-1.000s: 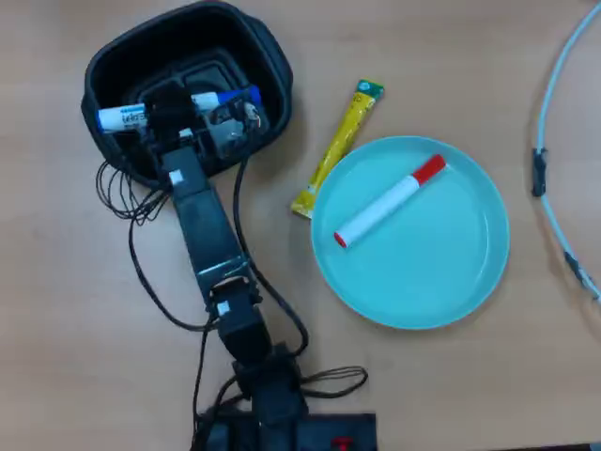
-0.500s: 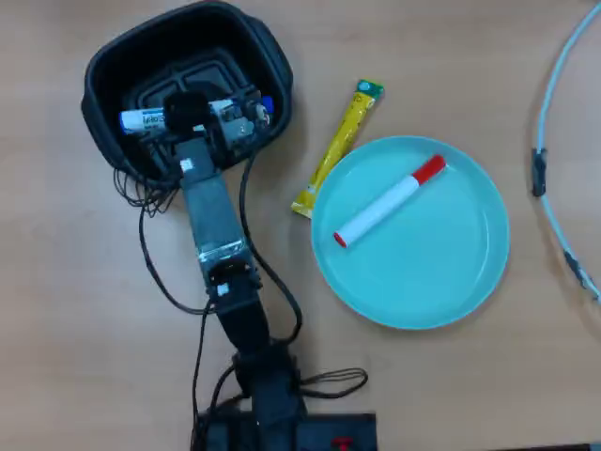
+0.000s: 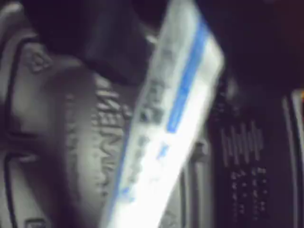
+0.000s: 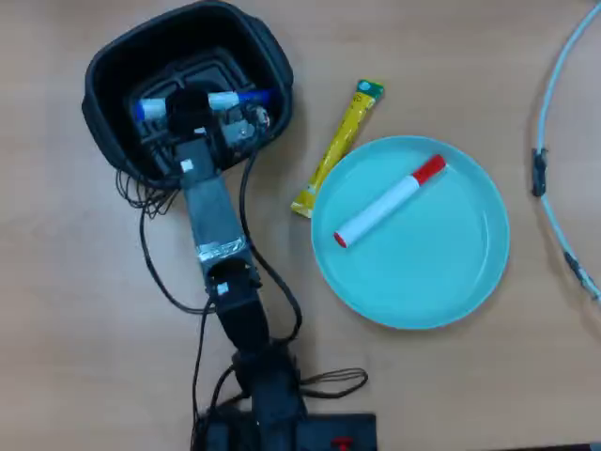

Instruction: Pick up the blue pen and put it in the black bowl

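- In the overhead view, the black bowl (image 4: 268, 66) near the desk's far left corner, a deep rounded-rectangular tub with a ribbed floor.
- Reaching up from the near edge of the desk into the bowl: the arm (image 4: 214, 225), black, with loose cables looping on both sides of it.
- Over the bowl's middle, the gripper (image 4: 192, 111), its dark body covering the centre of the blue pen (image 4: 242, 97).
- Lying across the bowl, roughly level from left to right: the pen, a blue end poking out left of the gripper, white barrel and blue tip out to the right.
- In the wrist view, very blurred: the pen (image 3: 161, 128) as a white diagonal bar with blue print, over the bowl's ribbed floor (image 3: 71, 123); dark shapes above it, probably the jaws.
- Cannot tell whether the jaws clamp the pen or stand apart; neither view shows the tips clearly.
- Right of the bowl, a yellow sachet (image 4: 338, 146) flat on the desk, slanted, just beside the rim of a round teal plate (image 4: 441, 282).
- On the plate, a red-capped marker (image 4: 388, 202), lying diagonally.
- Along the desk's right edge, a pale curved cable (image 4: 554, 122).
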Controlling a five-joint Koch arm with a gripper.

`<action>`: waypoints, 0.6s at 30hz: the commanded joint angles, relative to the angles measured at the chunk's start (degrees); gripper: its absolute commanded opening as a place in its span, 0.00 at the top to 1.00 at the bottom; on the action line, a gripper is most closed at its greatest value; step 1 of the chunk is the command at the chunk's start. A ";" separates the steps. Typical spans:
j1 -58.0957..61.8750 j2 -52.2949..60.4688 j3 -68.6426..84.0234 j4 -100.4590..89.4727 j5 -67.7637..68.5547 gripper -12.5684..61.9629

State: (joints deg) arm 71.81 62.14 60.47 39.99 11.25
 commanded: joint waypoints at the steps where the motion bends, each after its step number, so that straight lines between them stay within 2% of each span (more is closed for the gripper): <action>1: 0.62 1.49 -1.85 -5.98 0.79 0.53; 4: 0.62 1.49 -1.85 -5.98 1.93 0.45; 7: 0.62 1.58 -1.76 -5.89 2.02 0.41; 12: 0.44 3.08 -0.44 -4.31 1.93 0.41; 18: 0.00 11.60 0.53 7.47 1.85 0.42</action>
State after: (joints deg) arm 71.81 66.80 63.90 44.47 12.57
